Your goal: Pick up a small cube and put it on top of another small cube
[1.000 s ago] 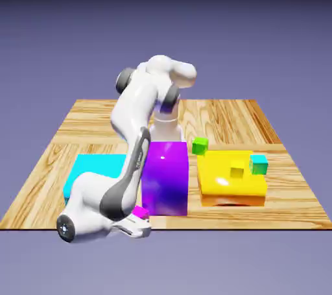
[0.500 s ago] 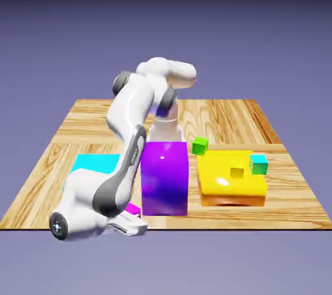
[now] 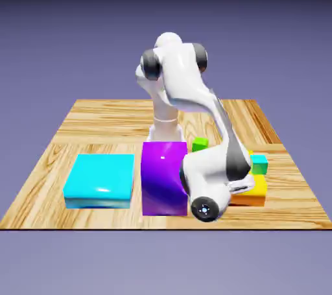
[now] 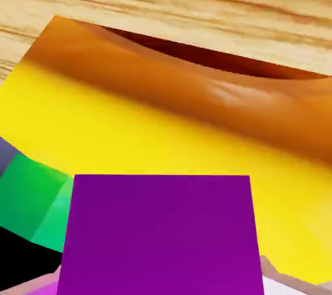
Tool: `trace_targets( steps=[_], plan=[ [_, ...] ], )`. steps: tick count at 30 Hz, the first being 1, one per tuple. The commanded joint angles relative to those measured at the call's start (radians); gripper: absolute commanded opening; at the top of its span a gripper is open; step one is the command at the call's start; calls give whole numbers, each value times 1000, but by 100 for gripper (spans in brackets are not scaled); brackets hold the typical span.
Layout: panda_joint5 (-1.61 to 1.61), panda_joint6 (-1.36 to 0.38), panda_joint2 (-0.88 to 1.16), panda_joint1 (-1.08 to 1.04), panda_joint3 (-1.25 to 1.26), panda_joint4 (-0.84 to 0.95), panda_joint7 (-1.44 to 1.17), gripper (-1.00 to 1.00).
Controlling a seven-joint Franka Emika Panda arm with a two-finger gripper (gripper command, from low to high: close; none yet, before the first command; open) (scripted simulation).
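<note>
The small magenta-pink cube (image 4: 159,235) fills the bottom of the hand view, held between the fingertips (image 4: 280,275) of my gripper (image 4: 162,287), which is shut on it. In the exterior view the arm hides this cube. There my gripper (image 3: 245,188) hangs low over the front part of the big yellow block (image 3: 258,188). The other small cube, lime green (image 3: 200,144), sits behind the yellow block's back left corner. A green cube's corner (image 4: 29,200) shows at the hand view's lower left; I cannot tell which cube it is.
A large purple block (image 3: 162,177) stands just to the exterior view's left of my arm, and a flat cyan block (image 3: 100,179) lies further left. A small teal cube (image 3: 259,161) rests on the yellow block's right side. The wooden table (image 3: 97,122) ends close in front.
The gripper shut on the pink cube at the table's front, left of the purple block. The arm then swung to the exterior view's right and now holds the cube over the yellow block.
</note>
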Motion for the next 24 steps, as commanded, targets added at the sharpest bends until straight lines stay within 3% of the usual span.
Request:
trace_targets(
  steps=[1, 20, 24],
  plan=[
    [-23, 6, -29, -10, 24, -36, 4, -100],
    [-433, 109, -579, -209, 467, -725, 109, -100],
    [-428, 178, -595, -152, 405, -800, 97, -100]
  ],
)
